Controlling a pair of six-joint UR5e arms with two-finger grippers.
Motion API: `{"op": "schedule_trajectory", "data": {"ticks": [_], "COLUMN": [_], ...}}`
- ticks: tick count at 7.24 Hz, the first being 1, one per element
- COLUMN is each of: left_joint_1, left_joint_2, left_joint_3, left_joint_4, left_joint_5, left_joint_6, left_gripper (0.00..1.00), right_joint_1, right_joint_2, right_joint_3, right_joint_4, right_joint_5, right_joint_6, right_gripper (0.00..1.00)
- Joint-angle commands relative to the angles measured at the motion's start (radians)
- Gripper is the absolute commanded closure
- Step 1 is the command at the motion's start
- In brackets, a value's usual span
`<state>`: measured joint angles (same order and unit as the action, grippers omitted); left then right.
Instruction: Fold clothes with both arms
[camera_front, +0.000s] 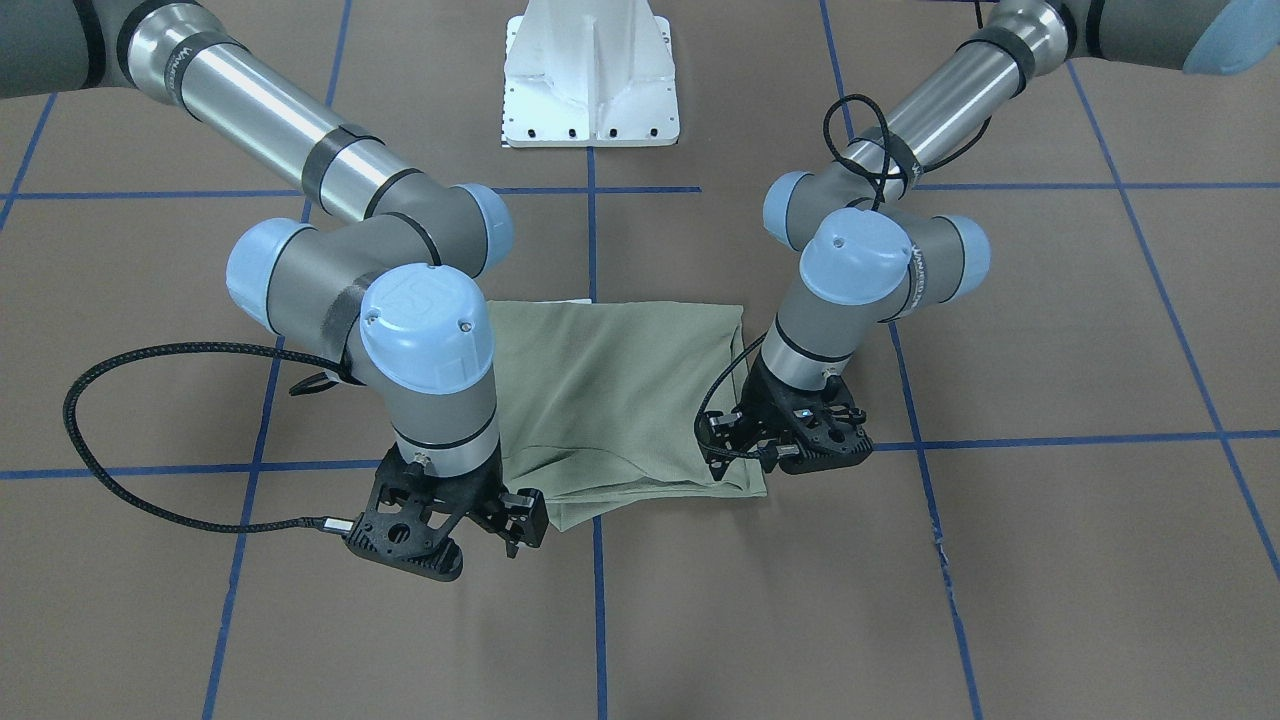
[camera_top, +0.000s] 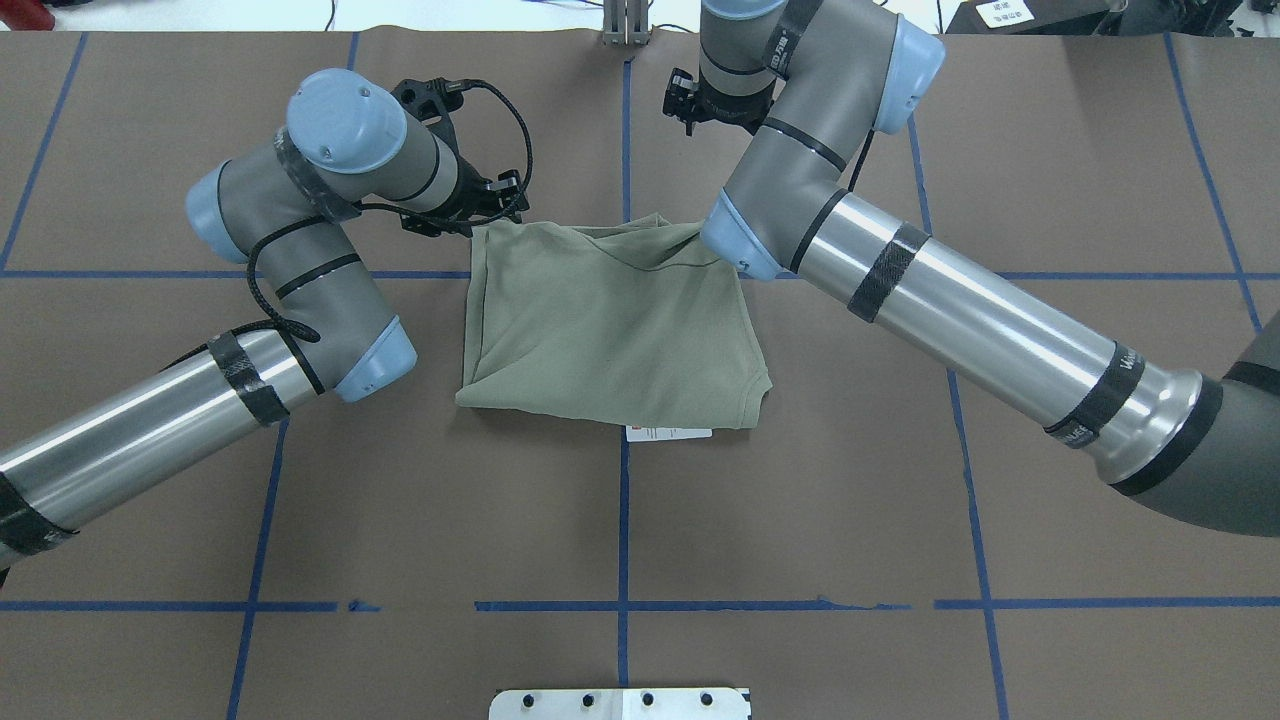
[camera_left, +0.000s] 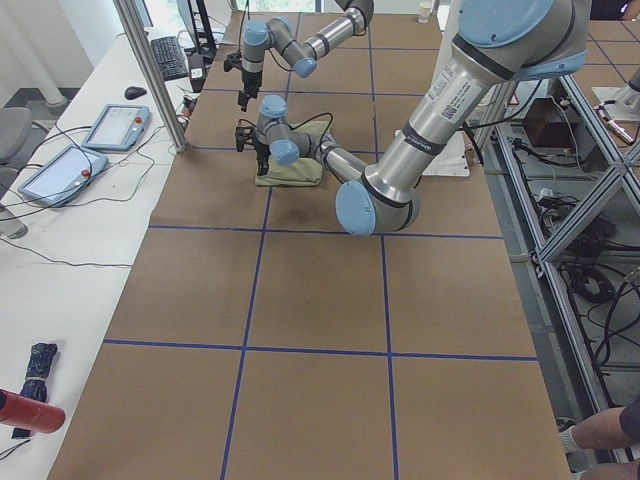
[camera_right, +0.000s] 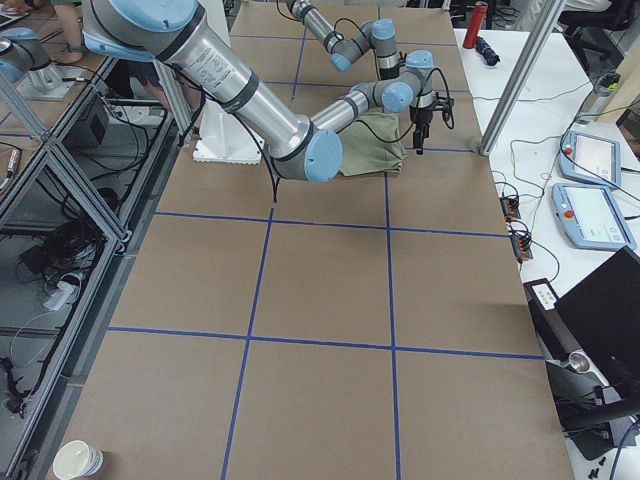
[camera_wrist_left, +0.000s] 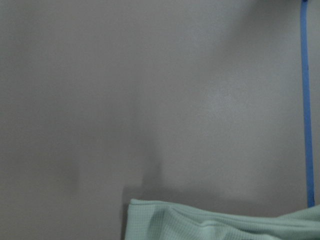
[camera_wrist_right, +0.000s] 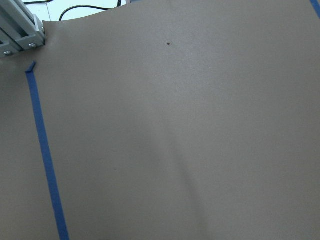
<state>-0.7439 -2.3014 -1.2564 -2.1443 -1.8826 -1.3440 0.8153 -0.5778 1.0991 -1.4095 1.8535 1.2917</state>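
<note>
Lying folded into a rough rectangle at the middle of the table is a pale sage-green knit shirt (camera_top: 610, 320). It straddles the central blue tape line (camera_top: 622, 520). In the overhead view its left edge runs fairly straight, and its far edge is rumpled, with a raised fold ridge. A white label (camera_top: 668, 433) pokes out from under its near edge, and the near right corner curves inward.

The left gripper (camera_front: 735, 440) is low at the shirt's far left corner, right against the cloth edge. Its wrist camera shows only a strip of that edge lying on the surface, so whether the claw is released or clenched cannot be told. The right gripper (camera_front: 522, 520) hangs beyond the far right corner, raised well above the table in the left-side view. Its wrist camera shows only bare brown surface and a tape line, and its claw state cannot be told either.

Both arms bend in from either side, elbows outward, flanking the shirt. The brown table (camera_top: 900, 500), gridded with blue tape, spreads broad and bare around the garment. Between the shirt and the white pedestal base (camera_front: 590, 80) is a stretch of bare surface.
</note>
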Motion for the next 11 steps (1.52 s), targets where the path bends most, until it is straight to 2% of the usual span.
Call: {"op": "schedule_trajectory", "data": {"ticks": [1,3,4,5,6,8,11], "left_joint_1": [0.021,0.028,0.028,0.028,0.028,0.026,-0.032], "left_joint_2": [-0.003,-0.004,-0.004,-0.006,-0.004,-0.003,0.017], "left_joint_3": [0.022,0.023,0.023,0.023,0.023,0.022,0.022], "left_joint_4": [-0.023,-0.023,-0.023,-0.023,-0.023,-0.019,-0.014], "left_joint_5": [0.007,0.007,0.007,0.007,0.007,0.008,0.007], "left_joint_6": [-0.014,-0.014,-0.012,-0.004,0.002,0.019,0.142], "left_gripper": [0.36,0.37,0.58,0.94,1.00,1.00,1.00], "right_joint_1": [0.001,0.001,0.001,0.001,0.001,-0.001,-0.001], "right_joint_2": [-0.004,-0.007,-0.008,-0.008,-0.010,-0.011,-0.013], "right_joint_3": [0.001,0.001,0.001,0.001,0.001,0.001,0.001], "right_joint_4": [0.001,0.001,0.003,0.003,0.004,0.006,0.006], "right_joint_5": [0.003,0.001,0.001,0.001,0.001,0.001,0.001], "right_joint_6": [-0.002,-0.002,-0.002,-0.002,-0.002,-0.002,-0.002], "right_gripper": [0.00,0.00,0.00,0.00,0.00,0.00,0.00]}}
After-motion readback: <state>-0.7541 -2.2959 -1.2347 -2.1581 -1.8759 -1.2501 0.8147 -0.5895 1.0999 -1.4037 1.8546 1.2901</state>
